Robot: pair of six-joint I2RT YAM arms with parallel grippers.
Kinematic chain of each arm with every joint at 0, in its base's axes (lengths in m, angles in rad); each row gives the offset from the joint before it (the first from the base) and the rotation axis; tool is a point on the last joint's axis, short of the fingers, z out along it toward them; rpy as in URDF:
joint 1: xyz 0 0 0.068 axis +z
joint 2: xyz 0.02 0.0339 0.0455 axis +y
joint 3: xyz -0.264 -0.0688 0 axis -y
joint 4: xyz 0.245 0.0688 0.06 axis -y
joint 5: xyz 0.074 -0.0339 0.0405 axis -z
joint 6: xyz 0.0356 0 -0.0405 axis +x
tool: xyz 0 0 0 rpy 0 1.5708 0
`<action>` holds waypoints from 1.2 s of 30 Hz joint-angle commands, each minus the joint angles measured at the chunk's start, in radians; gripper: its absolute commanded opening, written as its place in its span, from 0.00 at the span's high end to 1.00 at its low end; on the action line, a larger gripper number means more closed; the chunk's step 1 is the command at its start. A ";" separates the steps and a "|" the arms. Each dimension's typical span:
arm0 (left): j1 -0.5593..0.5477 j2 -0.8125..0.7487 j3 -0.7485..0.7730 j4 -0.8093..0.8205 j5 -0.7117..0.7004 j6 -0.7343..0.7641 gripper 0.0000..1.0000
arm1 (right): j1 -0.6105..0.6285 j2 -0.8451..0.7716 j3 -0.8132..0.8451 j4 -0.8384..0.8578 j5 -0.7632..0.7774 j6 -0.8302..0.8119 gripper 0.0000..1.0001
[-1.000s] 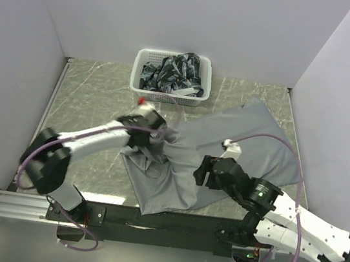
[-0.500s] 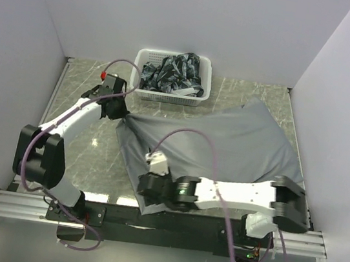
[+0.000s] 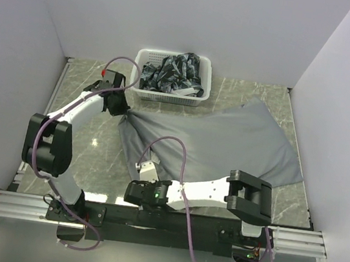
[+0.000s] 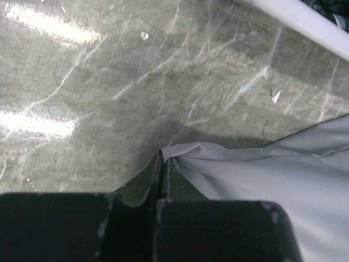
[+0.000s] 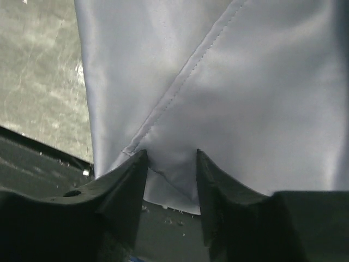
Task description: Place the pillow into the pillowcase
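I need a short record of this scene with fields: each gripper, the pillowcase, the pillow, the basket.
left gripper: shut, pinching the left corner of the pillowcase
right gripper: jaws apart, around the near corner of the pillowcase, not yet closed
pillowcase: grey, wrinkled, spread across the table
pillow: not visible
basket: white, at the far edge, holding dark patterned cloth

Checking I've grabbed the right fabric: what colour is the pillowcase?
The pillowcase is plain grey, clearest in the top external view.
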 commanded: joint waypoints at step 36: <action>0.037 0.117 0.211 -0.021 0.030 0.040 0.99 | -0.283 0.154 0.267 -0.031 0.106 -0.080 0.40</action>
